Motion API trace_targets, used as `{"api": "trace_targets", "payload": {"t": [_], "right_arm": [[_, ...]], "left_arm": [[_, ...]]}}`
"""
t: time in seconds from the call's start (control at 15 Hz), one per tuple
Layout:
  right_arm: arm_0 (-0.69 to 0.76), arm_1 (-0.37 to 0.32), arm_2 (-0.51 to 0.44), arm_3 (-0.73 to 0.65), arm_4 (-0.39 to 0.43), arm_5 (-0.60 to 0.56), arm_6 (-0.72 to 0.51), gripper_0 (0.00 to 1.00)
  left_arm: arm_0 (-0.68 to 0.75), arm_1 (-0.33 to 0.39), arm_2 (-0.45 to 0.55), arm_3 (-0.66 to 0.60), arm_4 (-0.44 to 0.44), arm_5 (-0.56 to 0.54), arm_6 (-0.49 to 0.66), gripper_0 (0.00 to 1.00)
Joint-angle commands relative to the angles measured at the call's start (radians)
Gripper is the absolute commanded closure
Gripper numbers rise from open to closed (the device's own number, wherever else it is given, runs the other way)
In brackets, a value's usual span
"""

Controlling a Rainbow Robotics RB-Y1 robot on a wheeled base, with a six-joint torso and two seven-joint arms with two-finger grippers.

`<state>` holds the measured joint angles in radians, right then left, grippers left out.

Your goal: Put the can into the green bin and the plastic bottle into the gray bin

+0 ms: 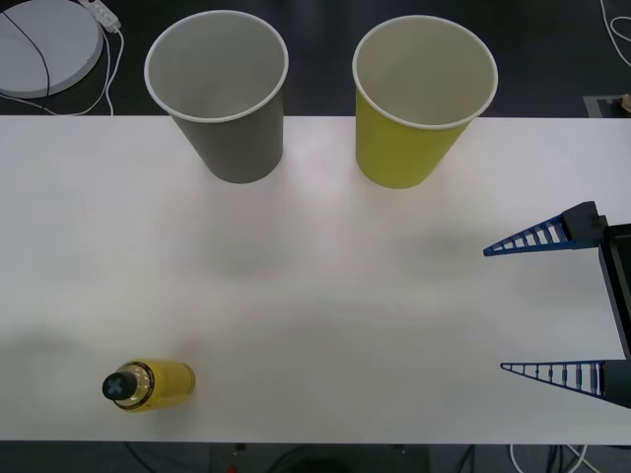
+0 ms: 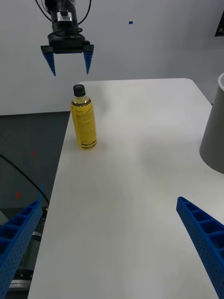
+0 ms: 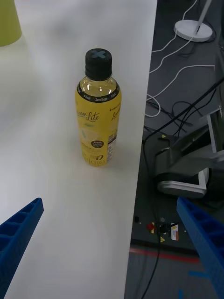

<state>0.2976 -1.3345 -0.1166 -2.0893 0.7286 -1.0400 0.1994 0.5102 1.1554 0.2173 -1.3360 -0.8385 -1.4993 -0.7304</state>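
we see the plastic bottle (image 1: 148, 384) standing upright near the table's (image 1: 325, 305) front left corner, its long axis vertical and its black cap (image 3: 98, 61) pointing straight up; the printed label faces the left wrist camera. it touches nothing else.

the gray bin (image 1: 219, 94) and the green bin (image 1: 419, 99) stand upright side by side along the far edge, apart from each other and well away from the bottle. both look empty, showing only pale insides.

our left gripper (image 2: 68, 58) hangs above and beyond the bottle in the right wrist view, fingers spread wide and holding nothing. our right gripper (image 1: 552, 305) sits over the table's right side, fingers also wide apart and empty.

between bottle and bins lies bare tabletop. cables (image 3: 172, 70) and a white lamp base (image 3: 194, 30) lie on the floor beside the table.
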Motion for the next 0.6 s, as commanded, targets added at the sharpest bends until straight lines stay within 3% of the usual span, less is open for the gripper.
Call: {"api": "trace_targets", "payload": {"t": [0.07,0.6], "right_arm": [[0.0,0.0,0.0,0.0,0.0,0.0,0.0,0.0],[0.0,0.0,0.0,0.0,0.0,0.0,0.0,0.0]], "left_arm": [[-0.021,-0.011,-0.056,-0.006,0.012,0.007,-0.001,0.0],[-0.107,-0.143,-0.136,-0.014,-0.024,0.08,-0.043,0.0]]}}
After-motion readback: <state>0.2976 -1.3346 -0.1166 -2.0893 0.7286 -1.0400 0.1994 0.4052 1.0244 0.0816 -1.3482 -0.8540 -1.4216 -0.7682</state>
